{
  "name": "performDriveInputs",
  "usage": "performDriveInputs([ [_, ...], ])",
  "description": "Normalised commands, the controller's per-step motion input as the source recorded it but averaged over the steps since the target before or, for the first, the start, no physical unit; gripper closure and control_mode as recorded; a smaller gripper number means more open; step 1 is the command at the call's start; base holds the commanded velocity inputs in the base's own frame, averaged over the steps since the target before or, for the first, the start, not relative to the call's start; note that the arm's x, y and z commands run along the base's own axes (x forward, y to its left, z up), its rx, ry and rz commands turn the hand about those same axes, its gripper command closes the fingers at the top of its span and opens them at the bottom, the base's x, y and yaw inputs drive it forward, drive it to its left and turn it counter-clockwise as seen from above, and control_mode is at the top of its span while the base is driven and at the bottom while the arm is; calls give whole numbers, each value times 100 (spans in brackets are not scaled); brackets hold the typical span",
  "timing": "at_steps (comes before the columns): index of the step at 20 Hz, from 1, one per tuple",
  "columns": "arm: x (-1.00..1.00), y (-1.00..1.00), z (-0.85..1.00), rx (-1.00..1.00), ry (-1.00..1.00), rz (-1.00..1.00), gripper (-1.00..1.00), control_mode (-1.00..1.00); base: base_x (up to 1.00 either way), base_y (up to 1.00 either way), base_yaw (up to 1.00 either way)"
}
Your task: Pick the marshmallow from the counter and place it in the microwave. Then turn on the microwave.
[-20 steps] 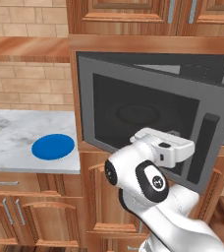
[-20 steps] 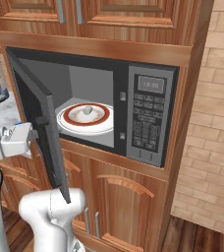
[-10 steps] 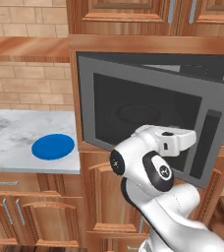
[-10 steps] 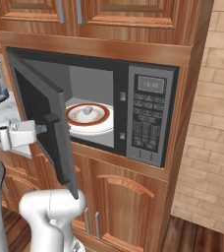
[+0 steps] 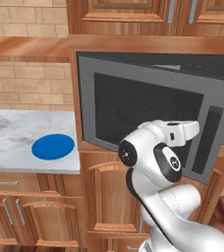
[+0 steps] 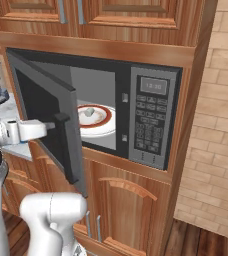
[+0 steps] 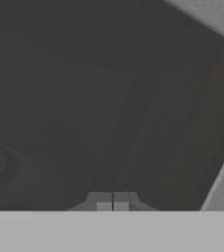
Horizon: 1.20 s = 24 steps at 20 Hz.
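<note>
Door point(image 6: 56, 125) further closed, marshmallow point(image 6: 89, 111) beyond hand point(image 6: 51, 123)

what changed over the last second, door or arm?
Both. The microwave door has swung further toward shut, with the shut claw pushing against its dark glass; the arm has followed it toward the microwave. Unchanged: the marshmallow sits on the red-rimmed plate inside, the blue plate lies on the counter.
</note>
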Motion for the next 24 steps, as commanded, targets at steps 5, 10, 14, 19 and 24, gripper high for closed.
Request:
performDriveInputs([
  [5, 11, -15, 0, 0, 2, 10, 100, -100, 0, 0, 0],
  [10, 16, -15, 0, 0, 0, 9, 100, -100, 0, 0, 0],
  [14, 19, -19, 0, 0, 0, 9, 100, -100, 0, 0, 0],
  [19, 18, -22, 0, 0, 0, 9, 100, -100, 0, 0, 0],
  [24, 22, -19, -1, 0, 5, 10, 100, -100, 0, 0, 0],
])
